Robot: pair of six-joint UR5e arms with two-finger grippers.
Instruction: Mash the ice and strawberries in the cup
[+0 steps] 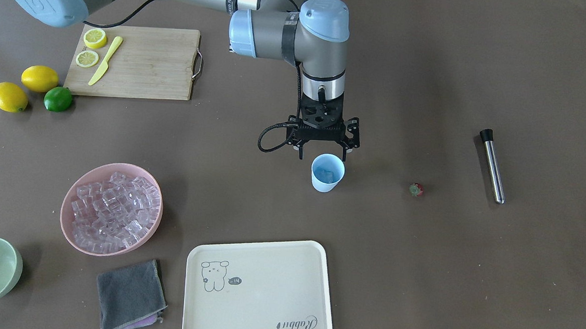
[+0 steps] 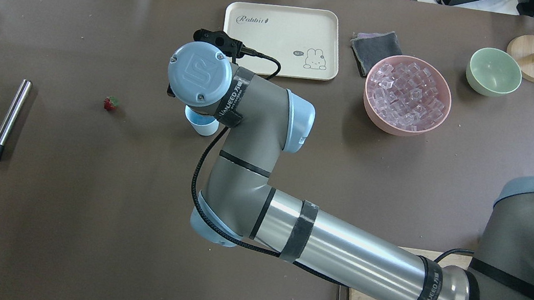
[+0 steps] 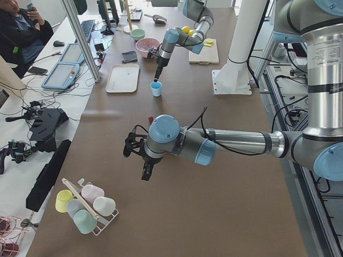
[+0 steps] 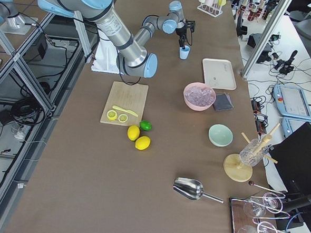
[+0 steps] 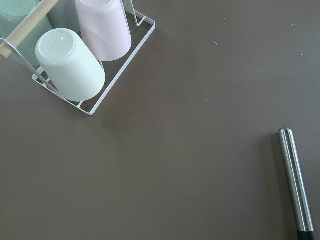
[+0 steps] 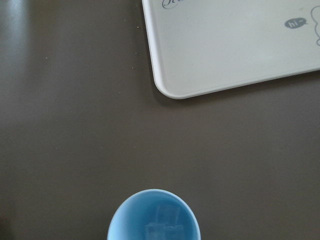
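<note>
The cup holds ice under the wide-open, empty right claw, but the strawberry lies apart on the counter, unmashed.

A robotics lab: aluminium framing, teach pendants, loose cables.

Lt blue cup, red strawberry w/ green cap, pinkish clear ice, pink bowl, cream tray.

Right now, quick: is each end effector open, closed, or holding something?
Left end effector: open, holding nothing, raised over the table.
Right end effector: open, holding nothing, poised above the cup.
</note>
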